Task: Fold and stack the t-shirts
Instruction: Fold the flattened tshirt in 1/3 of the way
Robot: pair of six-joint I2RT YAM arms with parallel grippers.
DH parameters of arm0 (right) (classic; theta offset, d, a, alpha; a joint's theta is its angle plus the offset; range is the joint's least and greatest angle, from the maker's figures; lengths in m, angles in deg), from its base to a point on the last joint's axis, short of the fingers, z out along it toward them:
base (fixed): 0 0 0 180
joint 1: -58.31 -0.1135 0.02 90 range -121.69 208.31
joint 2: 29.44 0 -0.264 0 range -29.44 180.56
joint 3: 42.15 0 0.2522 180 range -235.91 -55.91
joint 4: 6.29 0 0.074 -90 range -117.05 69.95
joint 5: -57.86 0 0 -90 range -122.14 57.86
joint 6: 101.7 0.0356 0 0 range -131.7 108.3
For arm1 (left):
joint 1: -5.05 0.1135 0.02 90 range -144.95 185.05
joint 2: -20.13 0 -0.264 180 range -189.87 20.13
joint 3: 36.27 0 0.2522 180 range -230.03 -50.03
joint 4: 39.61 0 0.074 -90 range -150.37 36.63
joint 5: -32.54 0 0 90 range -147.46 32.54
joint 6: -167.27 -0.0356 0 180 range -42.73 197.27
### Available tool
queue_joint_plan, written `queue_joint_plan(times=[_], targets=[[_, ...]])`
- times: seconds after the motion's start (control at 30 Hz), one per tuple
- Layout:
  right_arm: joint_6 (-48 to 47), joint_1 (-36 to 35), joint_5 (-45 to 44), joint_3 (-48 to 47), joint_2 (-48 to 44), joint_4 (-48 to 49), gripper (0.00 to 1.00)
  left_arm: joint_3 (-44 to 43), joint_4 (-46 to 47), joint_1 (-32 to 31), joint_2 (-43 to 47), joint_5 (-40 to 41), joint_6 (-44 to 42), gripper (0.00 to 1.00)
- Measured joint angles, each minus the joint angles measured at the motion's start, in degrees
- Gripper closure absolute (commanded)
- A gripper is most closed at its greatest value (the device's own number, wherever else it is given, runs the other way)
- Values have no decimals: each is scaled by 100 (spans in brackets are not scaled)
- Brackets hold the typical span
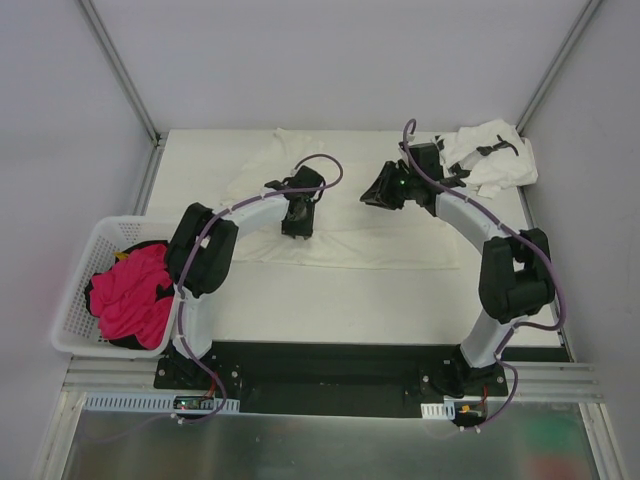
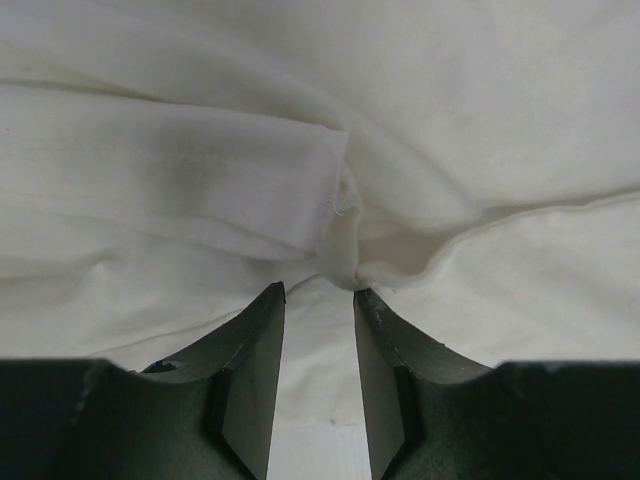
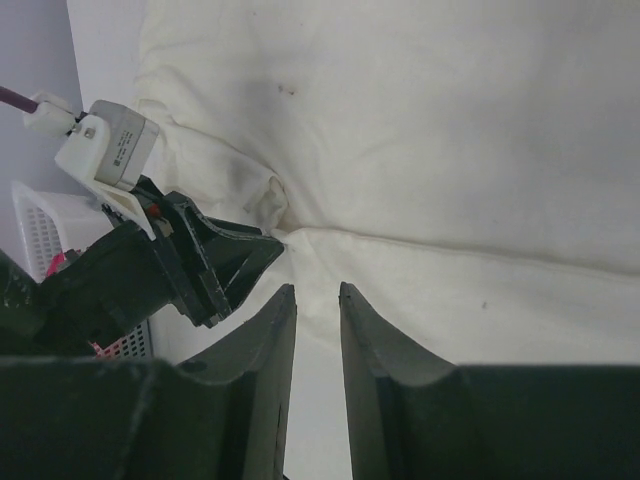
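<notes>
**Gathering the cream shirt's near side for a fold**

Working to the right of the white basket (image 1: 72,300), I have both wrists over the cream-white t-shirt (image 1: 350,240), which lies spread across the middle of the table, just beyond the basket's right side. The printed t-shirt (image 1: 495,158) sits crumpled in the corner farthest from the basket, close beside my right wrist.

My left gripper (image 2: 318,292), the one nearer the basket, is down at the cloth with its jaws set narrow. A pucker (image 2: 343,255) of fabric gathers right at the tips, but I cannot tell whether I truly have it pinched. My right gripper (image 3: 315,290), farther from the basket, hangs above the cloth with a narrower gap and nothing between the jaws.

To do this well, I judge I should first make sure of the left pinch, taking one layer and not a wad. The right should then seat on the same edge, away from the basket, so both lift level. Uneven heights would likely drag the shirt askew and wrinkle the fold.
</notes>
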Motion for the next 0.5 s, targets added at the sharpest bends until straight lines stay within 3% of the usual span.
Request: queue_joint_plan(times=[0.5], targets=[[-22,94,-11,79,-170,-7,73,-669,66,11,-496,514,-203,67]])
